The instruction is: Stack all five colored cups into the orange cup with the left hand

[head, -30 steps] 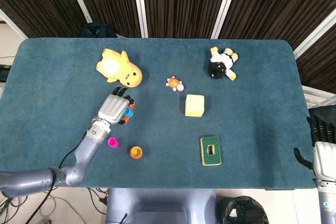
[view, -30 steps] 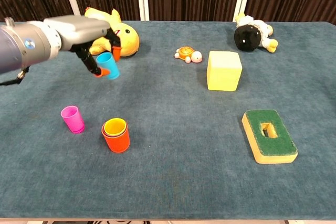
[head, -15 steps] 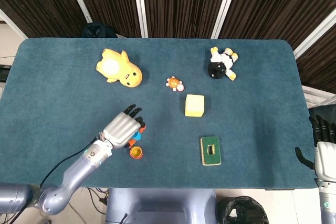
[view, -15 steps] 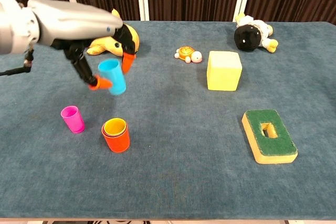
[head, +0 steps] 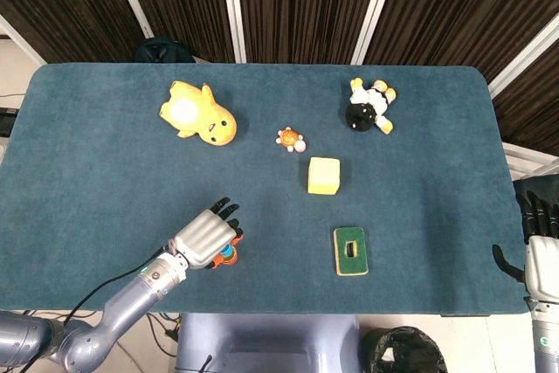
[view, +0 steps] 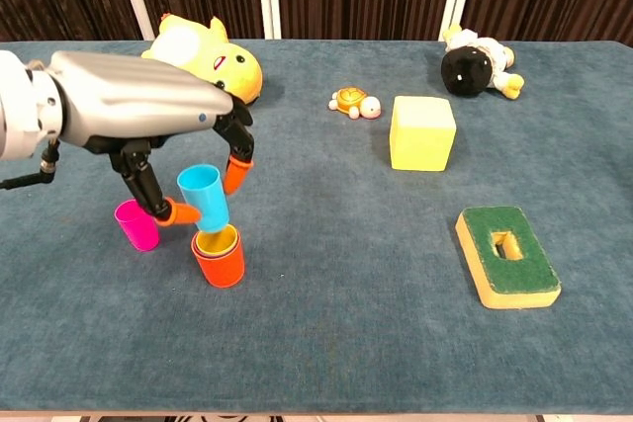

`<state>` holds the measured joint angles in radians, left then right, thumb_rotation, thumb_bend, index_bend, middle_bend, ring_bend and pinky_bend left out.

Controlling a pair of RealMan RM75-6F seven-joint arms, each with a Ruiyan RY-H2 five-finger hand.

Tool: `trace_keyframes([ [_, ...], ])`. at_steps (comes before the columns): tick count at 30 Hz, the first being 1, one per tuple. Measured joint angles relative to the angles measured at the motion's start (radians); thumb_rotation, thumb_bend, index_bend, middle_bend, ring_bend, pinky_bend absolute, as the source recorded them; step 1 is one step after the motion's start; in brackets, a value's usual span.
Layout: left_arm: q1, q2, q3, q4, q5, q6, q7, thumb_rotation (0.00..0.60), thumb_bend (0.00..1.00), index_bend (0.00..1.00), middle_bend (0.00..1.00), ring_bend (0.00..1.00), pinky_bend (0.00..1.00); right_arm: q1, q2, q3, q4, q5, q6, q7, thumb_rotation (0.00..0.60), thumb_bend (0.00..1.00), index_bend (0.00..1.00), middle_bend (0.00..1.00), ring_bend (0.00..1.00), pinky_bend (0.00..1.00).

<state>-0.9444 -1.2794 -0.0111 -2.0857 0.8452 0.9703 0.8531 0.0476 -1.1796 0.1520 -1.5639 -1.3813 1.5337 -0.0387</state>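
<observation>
My left hand (view: 148, 121) pinches a light blue cup (view: 203, 194) between thumb and fingers. The cup hangs tilted, its base just over the mouth of the orange cup (view: 220, 262), which holds a yellow cup (view: 217, 239) nested inside. A magenta cup (view: 135, 225) stands upright left of the orange cup, partly behind my thumb. From the head camera my left hand (head: 206, 238) covers the cups; only parts of the blue and orange cups show. My right hand (head: 541, 251) hangs off the table's right edge, holding nothing, its fingers pointing up.
A yellow duck plush (view: 213, 56) lies at the back left. A small turtle toy (view: 352, 102), a yellow block (view: 422, 132) and a black-and-white plush (view: 475, 62) sit further right. A green-topped sponge (view: 507, 254) lies at the front right.
My left hand has carried the blue cup toward the front of the table, from beside the duck to just above the orange cup. The right hand has barely moved.
</observation>
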Motion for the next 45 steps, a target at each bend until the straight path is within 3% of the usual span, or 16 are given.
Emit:
trace_keyframes([
  [24,-0.022,-0.078,0.027,0.084,0.009,-0.001,-0.008,0.600,0.31,0.47,0.33,0.08,0.08,-0.004,0.001,0.006,0.002,0.007,0.004,0.012,0.600,0.37,0.06,0.05,0.07,0.00],
  [34,-0.038,-0.074,0.047,0.079,-0.002,-0.006,0.022,0.600,0.23,0.26,0.21,0.05,0.05,-0.006,0.004,0.008,0.000,0.007,0.007,0.018,0.600,0.37,0.06,0.05,0.07,0.00],
  [40,-0.061,-0.064,0.063,0.067,-0.041,-0.002,0.067,0.600,0.22,0.24,0.20,0.04,0.05,-0.007,0.005,0.009,-0.001,0.009,0.009,0.018,0.600,0.37,0.06,0.05,0.07,0.00],
  [45,-0.058,-0.047,0.043,0.042,-0.036,0.037,0.048,0.600,0.22,0.25,0.21,0.04,0.06,-0.007,0.004,0.009,-0.001,0.008,0.009,0.016,0.600,0.37,0.06,0.05,0.07,0.00],
])
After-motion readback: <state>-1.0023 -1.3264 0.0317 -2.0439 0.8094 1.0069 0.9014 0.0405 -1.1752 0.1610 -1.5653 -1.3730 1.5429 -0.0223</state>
